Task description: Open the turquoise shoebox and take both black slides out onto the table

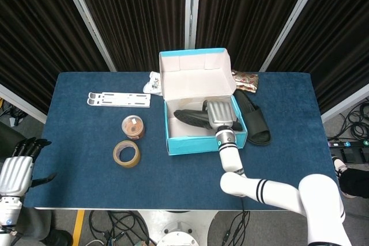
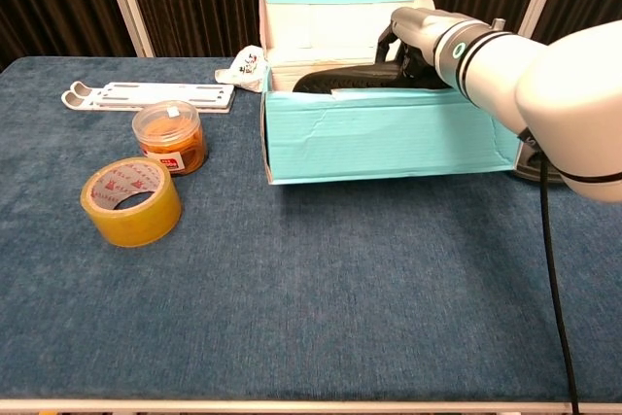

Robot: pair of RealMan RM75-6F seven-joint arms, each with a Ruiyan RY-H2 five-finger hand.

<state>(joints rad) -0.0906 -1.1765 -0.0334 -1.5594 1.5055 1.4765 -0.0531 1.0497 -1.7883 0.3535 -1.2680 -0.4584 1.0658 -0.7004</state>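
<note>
Plainly, largest to smallest:

Counter (image 1: 86,159): a blue cloth-covered surface carried everything, so a slide lifted clear could be set down on it.

Turquoise shoebox (image 2: 389,138): it stood near the counter's middle, a little toward 1 o'clock, lid already hinged back upright at its 12 o'clock edge. That left the inside reachable from above; the opening step looked done.

Right robot hand (image 1: 219,115): it reached down into the box from 6 o'clock, its back covering the slide's middle. It seemed clamped on the strap of the slide inside, though the fingers themselves were hidden, so this was a judgement.

Slide in the box (image 1: 190,117): black, lying across the box with its heel toward 9 o'clock, not yet out.

Slide on the counter (image 1: 255,125): black, resting sole-down just beside the box's 3 o'clock wall, apparently already taken out; half the task seemed complete.

Left robot hand (image 1: 16,168): parked off the counter's 8 o'clock corner, fingers apart, holding nothing, out of the working arm's way.

White bracket (image 1: 118,99): flat at 10 o'clock.

Tape roll (image 2: 130,201): lying flat at 9 o'clock.

Small jar (image 2: 169,137): upright, just beyond the tape.

Patterned packet (image 1: 246,79): behind the box at 1 o'clock.
</note>
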